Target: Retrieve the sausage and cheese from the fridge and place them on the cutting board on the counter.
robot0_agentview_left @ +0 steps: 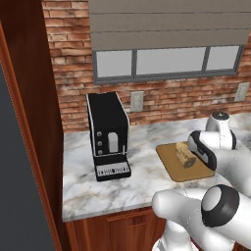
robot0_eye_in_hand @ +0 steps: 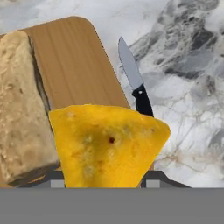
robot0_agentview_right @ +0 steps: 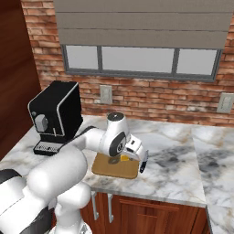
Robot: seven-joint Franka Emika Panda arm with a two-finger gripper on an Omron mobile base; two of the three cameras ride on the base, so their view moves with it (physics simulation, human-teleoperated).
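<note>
A yellow wedge of cheese [robot0_eye_in_hand: 107,146] sits between the two dark finger tips of the gripper [robot0_eye_in_hand: 105,181], which is spread wide around it and holds it just above the cutting board [robot0_eye_in_hand: 74,65]. In the right base view a small yellow patch of the same cheese [robot0_agentview_right: 124,158] shows under the hand, over the near right part of the board [robot0_agentview_right: 114,170].

The board is a tan wooden rectangle with rounded corners. It lies on the marble counter [robot0_agentview_right: 178,160], close to the counter's front edge, with its long side running back toward the wall. A pale brown, rough sausage [robot0_eye_in_hand: 19,105] lies on the board, touching the cheese's left side in the hand view. In the left base view that sausage [robot0_agentview_left: 185,155] rests near the middle of the board [robot0_agentview_left: 171,162], partly hidden by the arm.

A knife [robot0_eye_in_hand: 135,85] with a grey blade and black handle lies on the counter just off the board's right edge, parallel to it. Beyond the knife the marble lies bare and open to the right.

To the board's left stands a black coffee machine [robot0_agentview_left: 108,135], well apart from it, with bare marble between. Behind the board are a red brick wall [robot0_agentview_right: 151,98], two wall sockets and a window [robot0_agentview_right: 137,59] under a grey blind. No writing can be read anywhere.
</note>
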